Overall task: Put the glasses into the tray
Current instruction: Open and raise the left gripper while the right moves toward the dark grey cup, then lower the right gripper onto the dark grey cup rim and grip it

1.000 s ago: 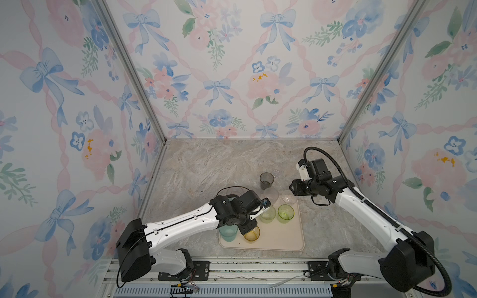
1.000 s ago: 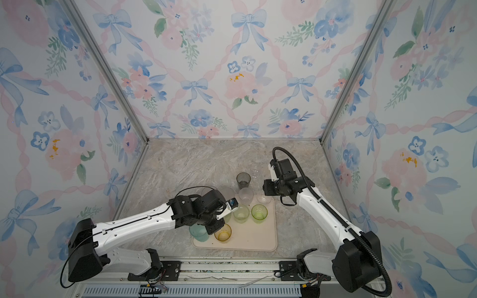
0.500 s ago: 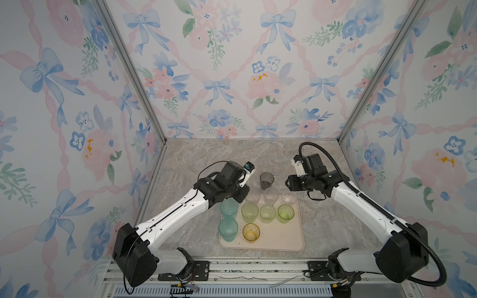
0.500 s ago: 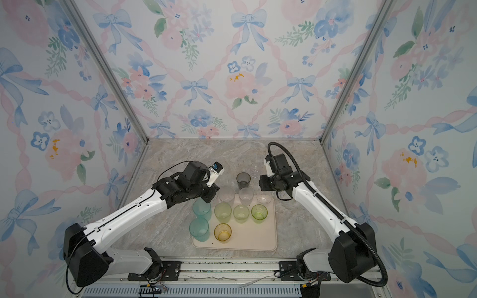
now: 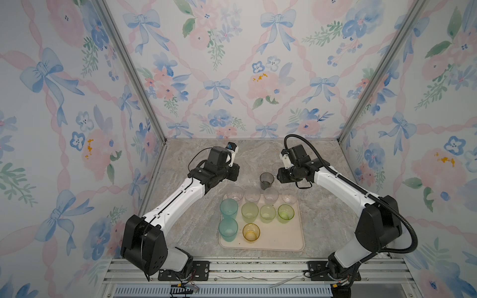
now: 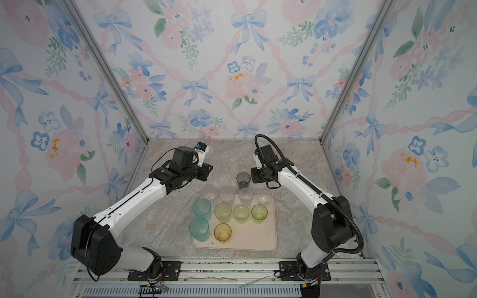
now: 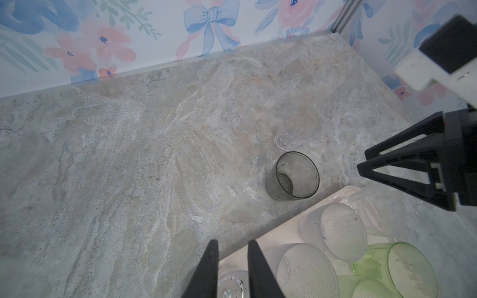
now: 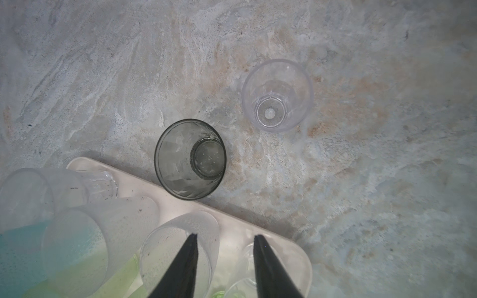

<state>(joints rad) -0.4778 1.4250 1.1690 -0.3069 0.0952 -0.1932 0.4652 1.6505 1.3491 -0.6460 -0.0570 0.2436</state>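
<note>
Right wrist view: my right gripper (image 8: 225, 236) hangs empty, jaws moderately apart, near the flat beige-pink tray's (image 8: 134, 180) far rim. A smoky grey translucent tumbler (image 8: 189, 160) and a clear plastic tumbler (image 8: 277, 95) stand upright on the marble tabletop (image 8: 361, 180), outside the tray. My left gripper (image 7: 232, 242) shows a narrow gap and holds nothing. Frosted teal tumblers (image 5: 228, 227), green tumblers (image 5: 286, 212) and an amber tumbler (image 5: 251, 231) sit inside.

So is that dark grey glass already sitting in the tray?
No, the grey glass stands on the stone tabletop, just outside the tray.
</note>
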